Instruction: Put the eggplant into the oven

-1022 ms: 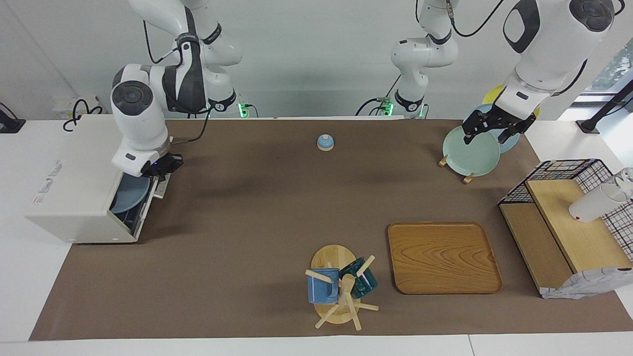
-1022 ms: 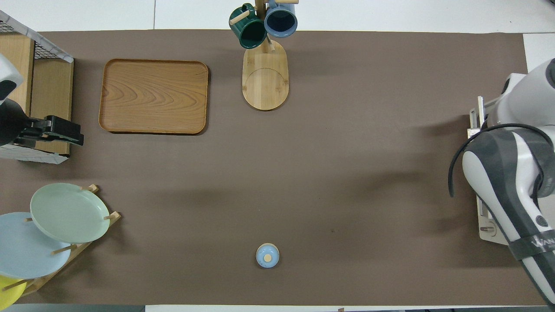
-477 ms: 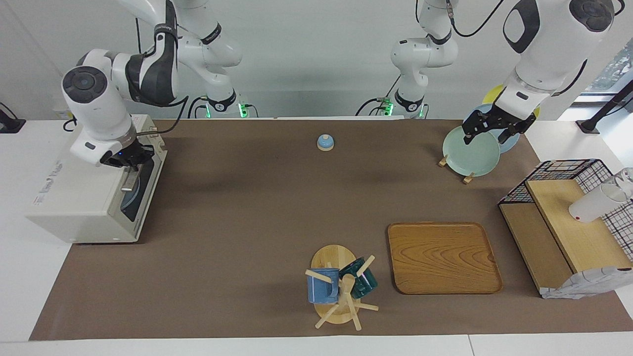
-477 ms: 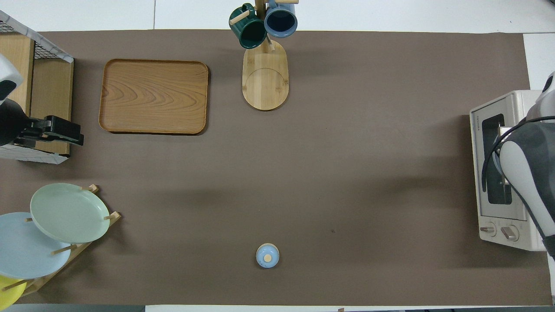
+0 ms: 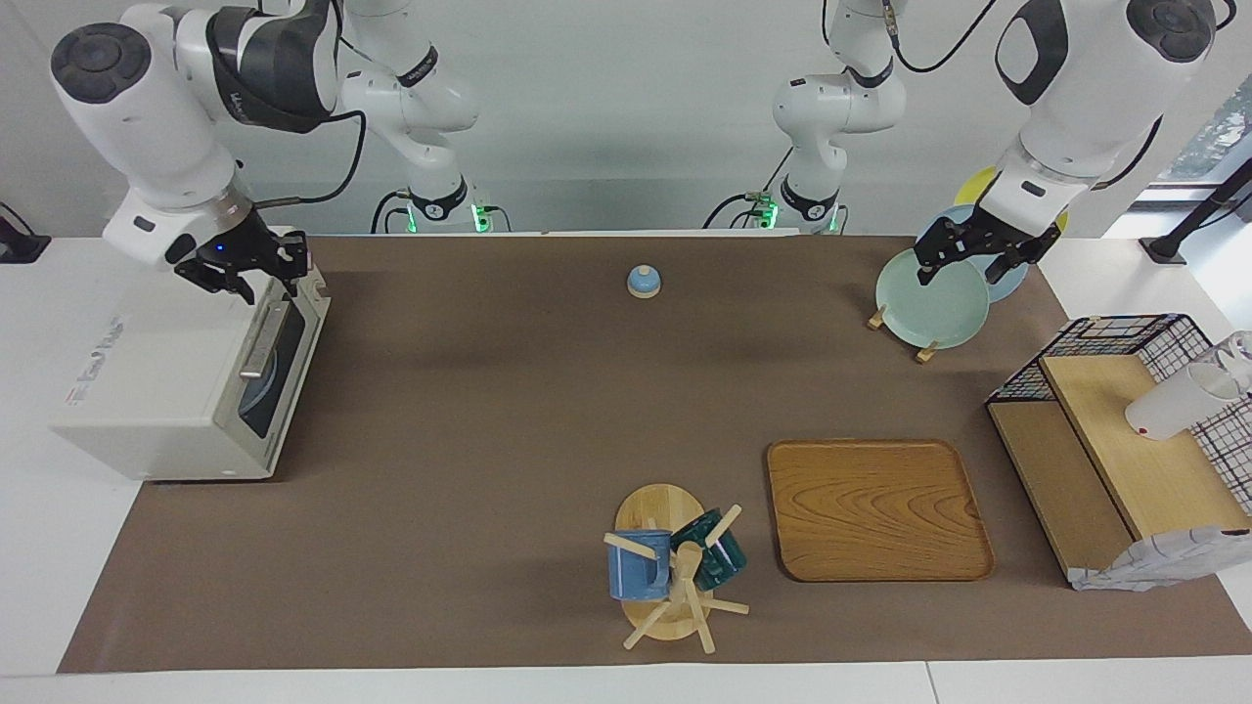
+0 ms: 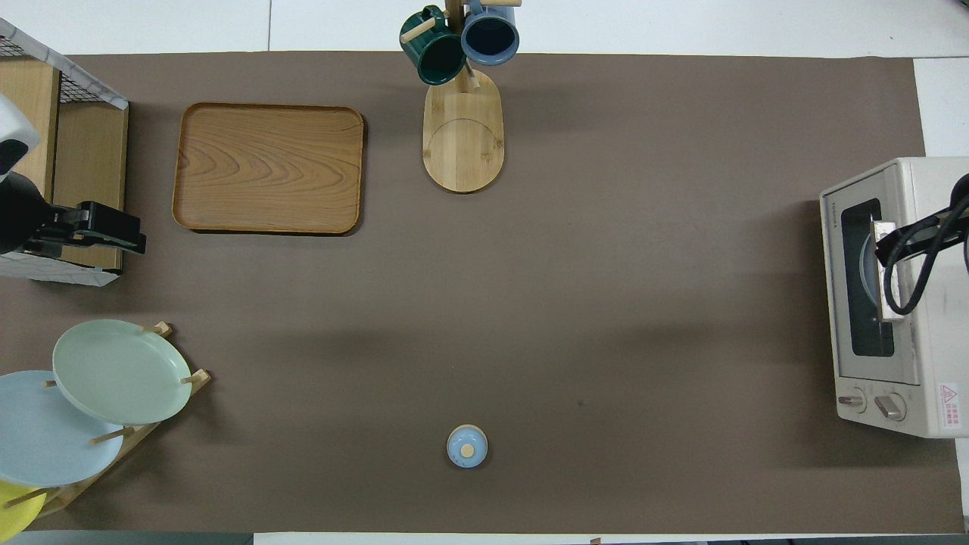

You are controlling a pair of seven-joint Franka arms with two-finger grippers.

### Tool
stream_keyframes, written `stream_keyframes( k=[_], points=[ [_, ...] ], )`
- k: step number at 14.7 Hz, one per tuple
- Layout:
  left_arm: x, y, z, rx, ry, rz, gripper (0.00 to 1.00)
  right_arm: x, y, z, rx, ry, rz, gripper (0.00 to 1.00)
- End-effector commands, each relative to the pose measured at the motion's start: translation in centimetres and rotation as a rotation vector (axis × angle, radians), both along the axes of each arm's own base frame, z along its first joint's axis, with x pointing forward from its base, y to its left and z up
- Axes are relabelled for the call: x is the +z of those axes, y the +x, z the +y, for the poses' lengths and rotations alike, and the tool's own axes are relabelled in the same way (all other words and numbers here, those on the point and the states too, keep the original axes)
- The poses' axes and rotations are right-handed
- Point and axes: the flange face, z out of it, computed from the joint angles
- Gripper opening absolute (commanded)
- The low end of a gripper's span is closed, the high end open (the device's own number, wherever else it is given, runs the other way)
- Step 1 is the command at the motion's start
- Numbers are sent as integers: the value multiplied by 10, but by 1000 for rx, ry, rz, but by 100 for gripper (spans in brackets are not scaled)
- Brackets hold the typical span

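Our right tool has lifted off the now-closed toaster oven, fingers apart; at three o'clock, our left tool waits, spread, by the wooden crate.

Oven under the right gripper: cream-white casing, dark glass door, metal handle; a blue plate shows through the glass. Right gripper itself black, on a white and dark grey arm. Table cover: plain brown. Near the left gripper, also black: pale green plate, light blue plate and yellow plate on a light wood rack. Tray: brown wood grain. Mugs on the wooden stand: blue mug, dark green mug. Small bell: light blue.
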Motion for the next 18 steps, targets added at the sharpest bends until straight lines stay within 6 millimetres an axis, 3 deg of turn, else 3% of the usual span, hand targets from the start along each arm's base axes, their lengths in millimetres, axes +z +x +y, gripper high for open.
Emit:
stream_keyframes(
  k=[1,5,11,18],
  points=[
    [4,-2,5,2,22,1,100,4,1,5,-62,19,1,100],
    [4,-2,5,2,22,1,100,5,-3,14,-68,39,9,100],
    [4,-2,5,2,22,1,100,9,-32,33,-115,24,-2,100],
    [4,-2,4,1,22,1,100,14,-28,30,-124,29,-28,100]
  ],
)
